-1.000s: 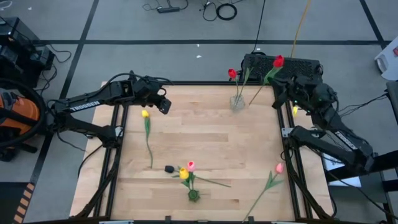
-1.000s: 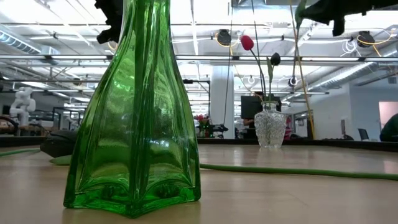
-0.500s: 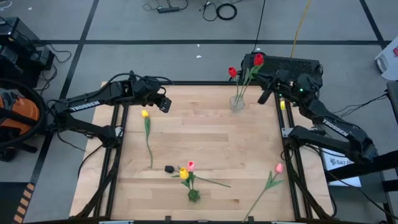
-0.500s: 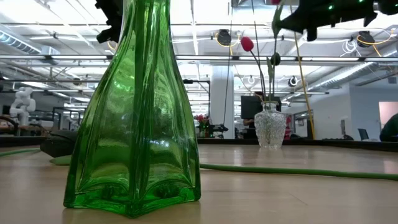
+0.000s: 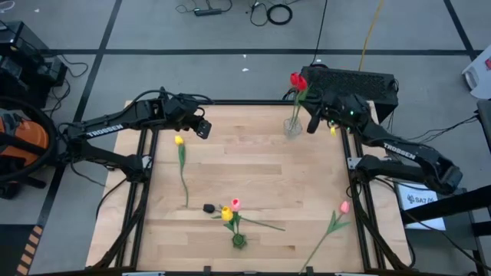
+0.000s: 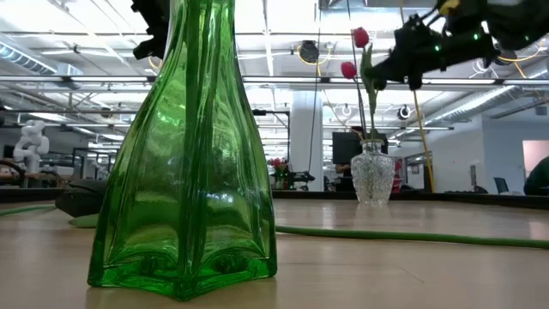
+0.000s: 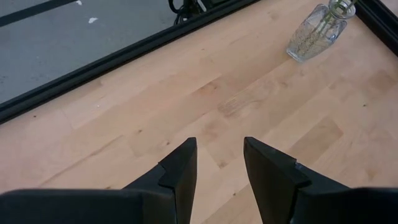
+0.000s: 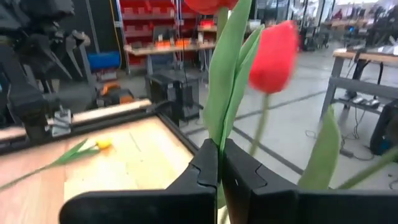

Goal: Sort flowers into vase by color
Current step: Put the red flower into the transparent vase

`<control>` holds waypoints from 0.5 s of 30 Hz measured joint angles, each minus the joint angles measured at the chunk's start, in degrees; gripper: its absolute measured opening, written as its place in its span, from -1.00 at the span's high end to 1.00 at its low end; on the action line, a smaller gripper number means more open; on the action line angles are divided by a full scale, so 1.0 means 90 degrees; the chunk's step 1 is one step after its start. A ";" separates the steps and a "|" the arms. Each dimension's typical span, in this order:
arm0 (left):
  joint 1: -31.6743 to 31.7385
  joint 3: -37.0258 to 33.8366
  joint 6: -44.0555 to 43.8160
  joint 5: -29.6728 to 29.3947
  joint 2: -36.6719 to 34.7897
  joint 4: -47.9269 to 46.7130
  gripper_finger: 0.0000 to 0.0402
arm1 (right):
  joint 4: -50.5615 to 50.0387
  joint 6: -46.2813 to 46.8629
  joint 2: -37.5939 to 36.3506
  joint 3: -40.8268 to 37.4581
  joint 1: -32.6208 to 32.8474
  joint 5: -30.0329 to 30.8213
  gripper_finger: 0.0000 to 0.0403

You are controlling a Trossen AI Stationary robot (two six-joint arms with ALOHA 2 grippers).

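1. In the right wrist view, the upper red tulip (image 8: 211, 5) is cut off by the frame's top edge; only its base shows.
2. The stem in the right gripper (image 8: 220, 169) disappears between the closed fingers.
3. In the low view, the green vase (image 6: 183, 163) fills the foreground; its neck runs out of frame, and it hides the table behind it.
4. In the left wrist view, the clear vase (image 7: 316, 32) shows its mouth right at the top edge.
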 joint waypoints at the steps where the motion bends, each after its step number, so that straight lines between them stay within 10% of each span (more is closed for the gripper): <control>1: 0.0000 0.0000 0.0000 0.0000 0.0000 0.0000 0.31 | 0.0400 0.0107 -0.0002 -0.0240 0.0000 0.0003 1.00; 6: 0.0000 0.0000 0.0001 0.0000 0.0000 0.0002 0.31 | 0.2313 0.0578 -0.0002 -0.1438 0.0000 0.0081 1.00; 15: 0.0000 0.0000 0.0005 0.0000 0.0000 0.0007 0.31 | 0.2393 0.1194 0.0003 -0.1719 0.0000 0.0342 0.92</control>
